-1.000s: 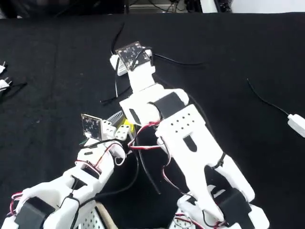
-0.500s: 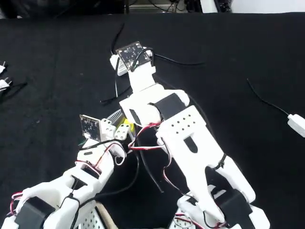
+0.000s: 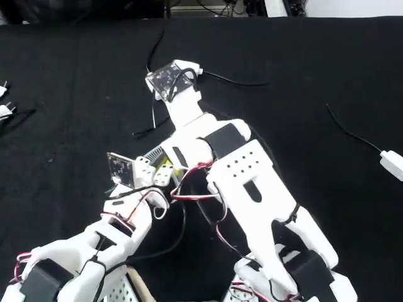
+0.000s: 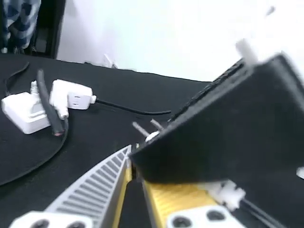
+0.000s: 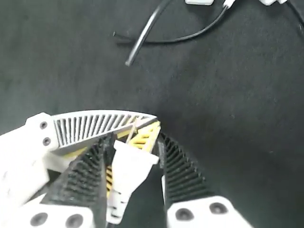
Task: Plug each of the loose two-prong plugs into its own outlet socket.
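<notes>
Black table (image 3: 327, 75) runs under both arms. Your right gripper (image 5: 134, 142) has its black fingers clamped on a white plug (image 5: 127, 171), with the prongs (image 4: 141, 128) poking out past the fingertips. Your left gripper (image 4: 129, 153) sits just beside them, tips together as far as you can see, partly hidden by a black finger. Beyond the fingertips lie white blocks (image 4: 71, 97); you can't tell whether they are plugs or sockets.

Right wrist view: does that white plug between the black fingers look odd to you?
Yes. The white plug sits tilted between the right gripper's fingers. Its prongs point out past the tips of the left gripper, which crowds in on the same plug.
</notes>
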You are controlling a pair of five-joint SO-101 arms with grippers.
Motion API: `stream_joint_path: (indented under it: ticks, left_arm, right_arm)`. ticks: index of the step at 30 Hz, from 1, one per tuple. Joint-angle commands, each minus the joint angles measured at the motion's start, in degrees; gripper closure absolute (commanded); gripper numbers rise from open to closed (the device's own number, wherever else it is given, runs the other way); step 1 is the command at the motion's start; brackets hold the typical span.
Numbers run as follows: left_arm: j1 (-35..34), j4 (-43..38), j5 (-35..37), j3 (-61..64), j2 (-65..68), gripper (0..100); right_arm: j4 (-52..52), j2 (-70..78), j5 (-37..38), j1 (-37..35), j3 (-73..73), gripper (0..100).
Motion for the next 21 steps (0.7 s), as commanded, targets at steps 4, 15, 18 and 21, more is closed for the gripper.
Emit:
stream_joint_path:
  ticks: [4,15,18,21]
  left_arm:
    - [2.3,-3.1,0.2,0.9,-1.2,97]
    - [3.6,-2.6,0.4,0.9,-0.6,97]
    - [3.6,-2.6,0.4,0.9,-0.6,97]
    - [3.5,-2.6,0.2,0.9,-0.6,97]
  right_arm:
    - [4.3,-1.1,1.7,-0.8,-1.3,98.6]
    - [4.7,-1.1,13.1,-0.7,-0.2,98.6]
    - [4.7,-1.1,13.8,-0.7,-0.1,98.6]
    - [4.7,-1.1,13.8,-0.7,-0.4,98.6]
